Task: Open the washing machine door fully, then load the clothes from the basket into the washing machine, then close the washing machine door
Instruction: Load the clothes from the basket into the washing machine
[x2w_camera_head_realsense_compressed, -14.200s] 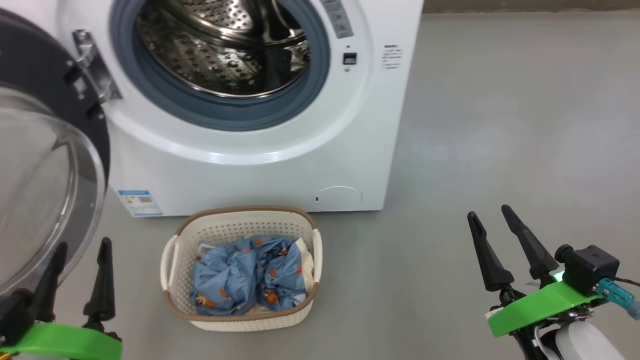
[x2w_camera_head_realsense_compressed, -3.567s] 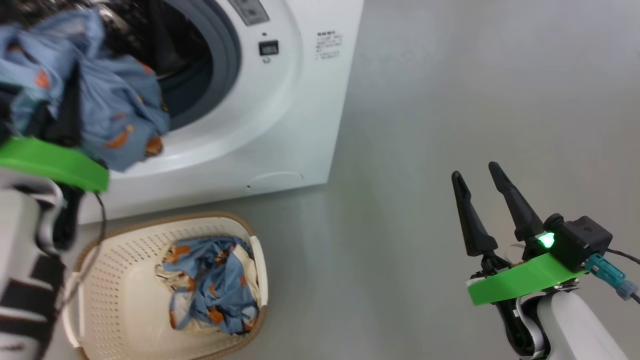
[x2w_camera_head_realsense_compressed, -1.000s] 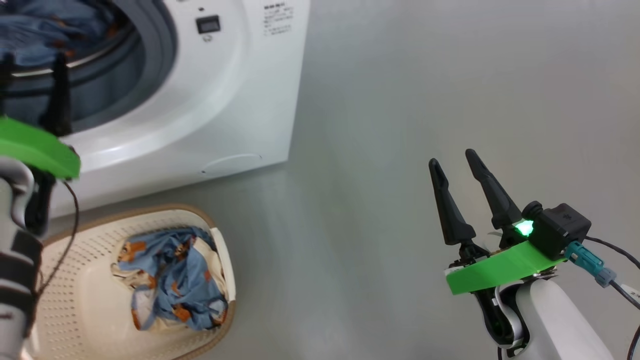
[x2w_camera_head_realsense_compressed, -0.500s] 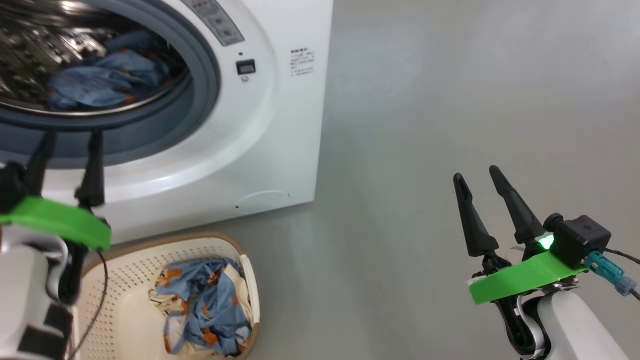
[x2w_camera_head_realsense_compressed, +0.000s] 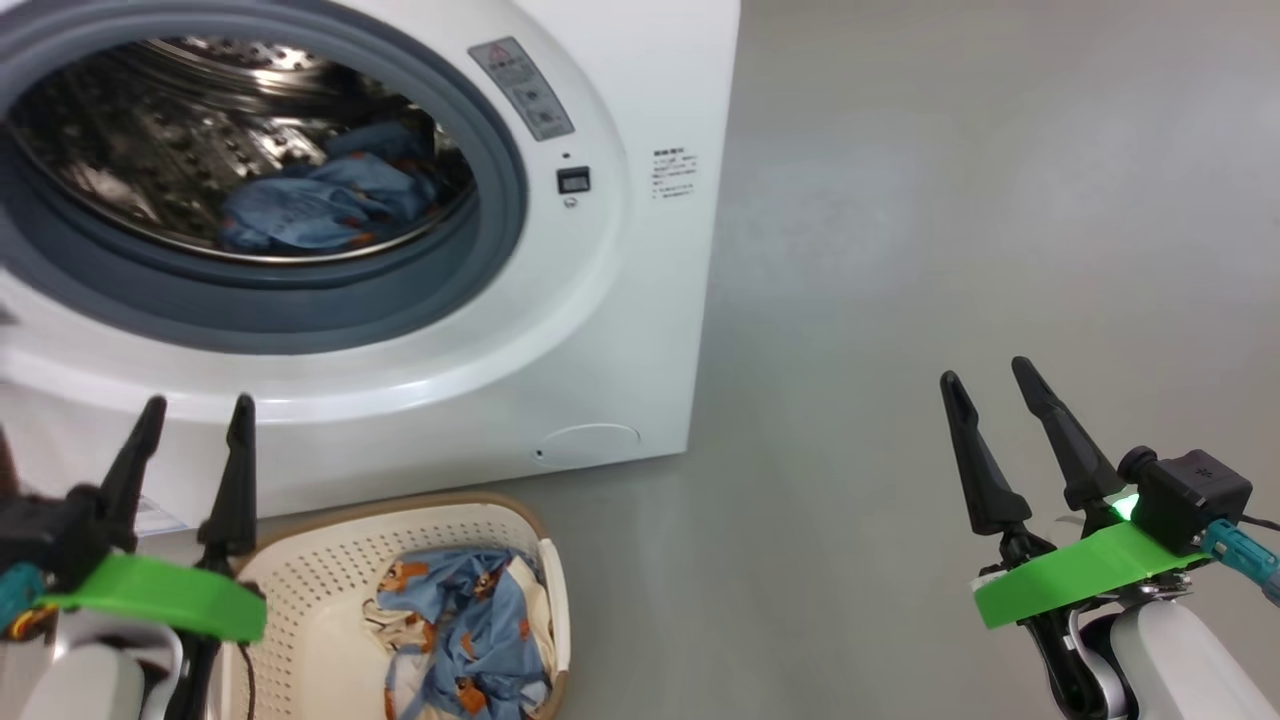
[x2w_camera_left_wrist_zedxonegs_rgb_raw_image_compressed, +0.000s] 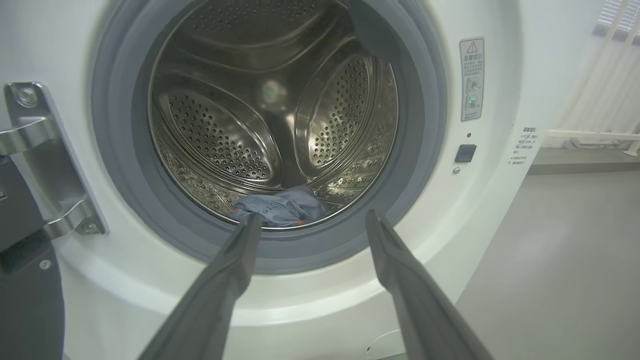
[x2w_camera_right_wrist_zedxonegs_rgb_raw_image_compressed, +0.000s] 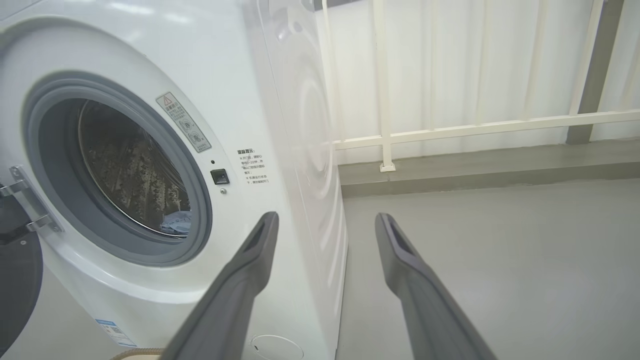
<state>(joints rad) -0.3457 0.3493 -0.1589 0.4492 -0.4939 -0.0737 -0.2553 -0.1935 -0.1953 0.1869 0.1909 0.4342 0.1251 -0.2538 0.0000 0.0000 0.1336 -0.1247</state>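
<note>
The white washing machine (x2w_camera_head_realsense_compressed: 600, 330) stands with its mouth uncovered. The washing machine door (x2w_camera_left_wrist_zedxonegs_rgb_raw_image_compressed: 22, 300) shows as a dark edge swung out to the left beside its steel hinge (x2w_camera_left_wrist_zedxonegs_rgb_raw_image_compressed: 45, 160). One piece of the blue bear-print clothes (x2w_camera_head_realsense_compressed: 320, 205) lies in the drum and shows past my left fingertips (x2w_camera_left_wrist_zedxonegs_rgb_raw_image_compressed: 280, 207). More clothes (x2w_camera_head_realsense_compressed: 465, 630) lie in the cream basket (x2w_camera_head_realsense_compressed: 400, 500) on the floor below the machine. My left gripper (x2w_camera_head_realsense_compressed: 199, 402) stands open and empty outside the drum mouth, above the basket's left end. My right gripper (x2w_camera_head_realsense_compressed: 984, 370) hangs open and empty over the bare floor at the right.
Grey floor (x2w_camera_head_realsense_compressed: 950, 200) stretches to the right of the machine. A white railing (x2w_camera_right_wrist_zedxonegs_rgb_raw_image_compressed: 450, 130) with pale curtains behind it stands past the machine's right side. A small white round cap (x2w_camera_head_realsense_compressed: 590, 442) sits low on the machine's front.
The head camera has swung, so the whole picture shifted. My left gripper has drawn back from the drum mouth, empty. The right gripper holds its pose.
</note>
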